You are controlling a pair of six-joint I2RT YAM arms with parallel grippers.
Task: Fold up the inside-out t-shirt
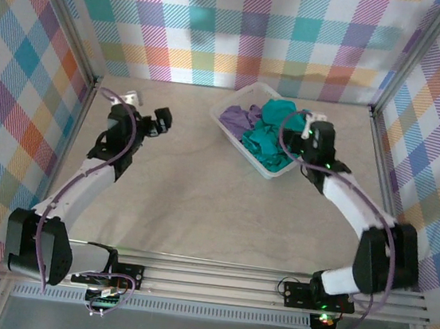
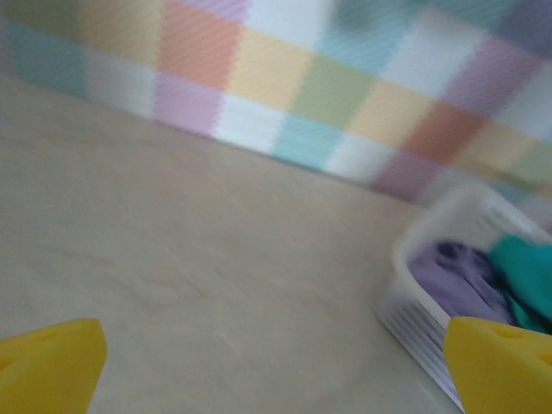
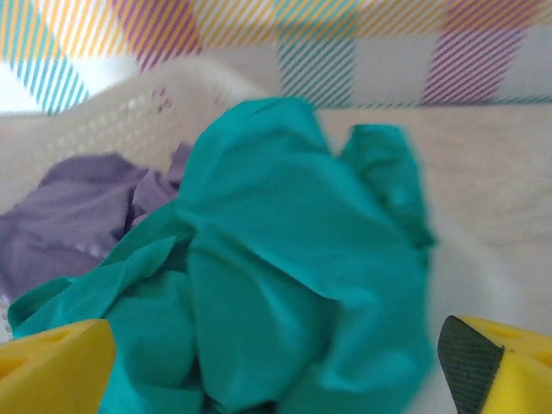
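Note:
The inside-out t-shirt (image 1: 270, 137) is a crumpled teal heap in a white basket (image 1: 232, 134) at the back right of the table. In the right wrist view the t-shirt (image 3: 285, 259) bulges up close below the camera. My right gripper (image 3: 276, 379) is open just above it, with one yellow fingertip (image 3: 52, 366) on each side of the heap and no cloth pinched. From above, the right gripper (image 1: 302, 133) hangs over the basket's right end. My left gripper (image 1: 161, 121) is open over bare table to the basket's left, nothing between its fingers (image 2: 47, 366).
A lavender-purple garment (image 1: 238, 118) lies in the basket's left half, beside the teal one (image 3: 69, 207). In the left wrist view the basket (image 2: 423, 323) sits to the right. Checked walls enclose the table on three sides. Bare tabletop (image 1: 184, 192) spreads in front of the basket.

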